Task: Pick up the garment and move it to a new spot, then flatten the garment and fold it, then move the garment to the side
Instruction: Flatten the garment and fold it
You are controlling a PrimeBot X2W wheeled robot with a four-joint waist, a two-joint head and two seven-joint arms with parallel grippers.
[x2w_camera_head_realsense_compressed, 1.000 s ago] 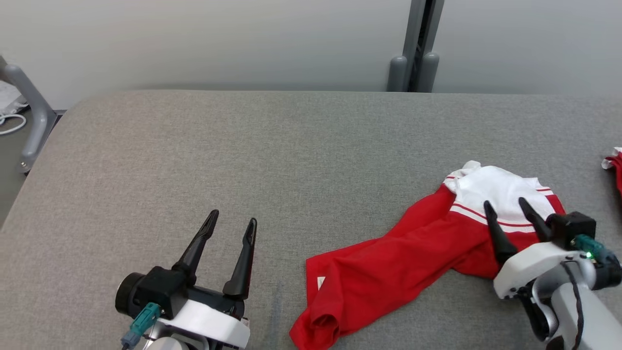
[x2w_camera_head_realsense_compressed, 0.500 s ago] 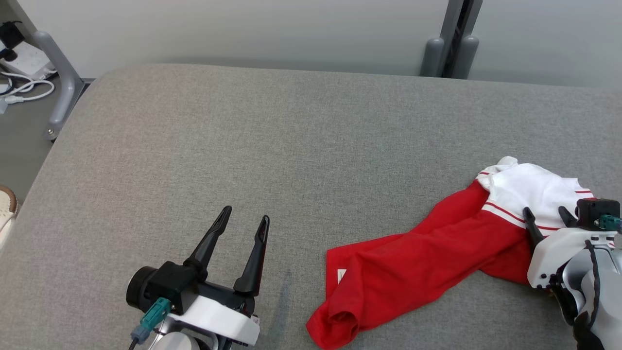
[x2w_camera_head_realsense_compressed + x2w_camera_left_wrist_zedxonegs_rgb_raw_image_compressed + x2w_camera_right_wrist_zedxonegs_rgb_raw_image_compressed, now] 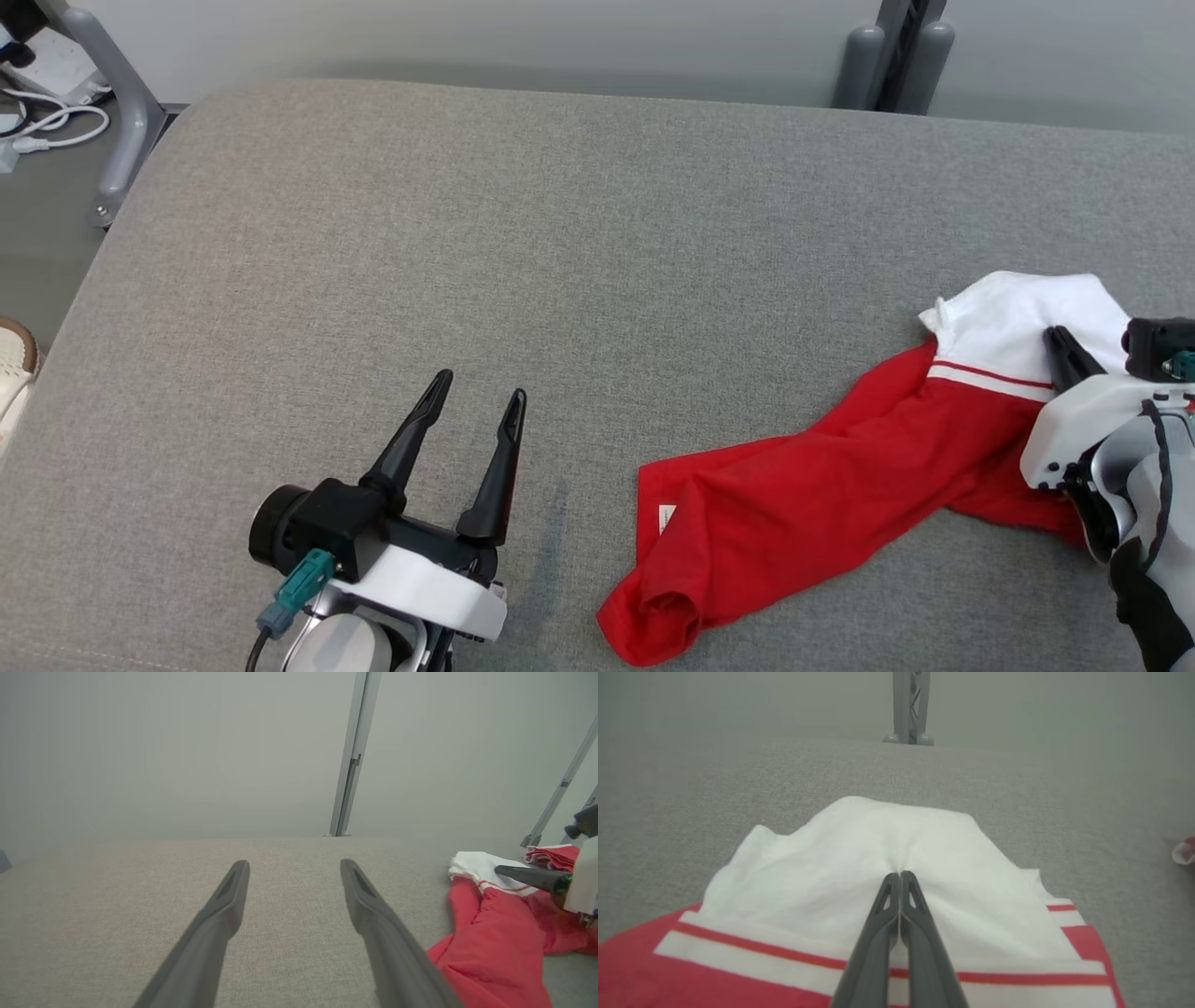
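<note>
Closest to the near edge of the grey padded table [image 3: 579,243], left of its middle, the left gripper [image 3: 481,385] is seen with its two dark fingers spread wide and nothing between them; only bare upholstery lies ahead of it. Just to its right, the crumpled red hem of the garment [image 3: 822,495] is found close to the near edge, with a small white label showing. From there the red cloth is stretched away toward the table's right side, where it gives way to red and white stripes and then to a white part. On that white part the right gripper [image 3: 901,873] is set with its fingers pressed together, and a pinch of white fabric is caught at the tips and drawn into a small peak. Further right, apart from the garment, a second bunch of red and white cloth [image 3: 551,856] is seen. Off the left edge, part of a pale shoe [image 3: 14,359] is seen on the floor. Beyond the far edge a grey post [image 3: 894,56] is set against a pale wall, and white cables [image 3: 47,131] are seen off the far left corner.
</note>
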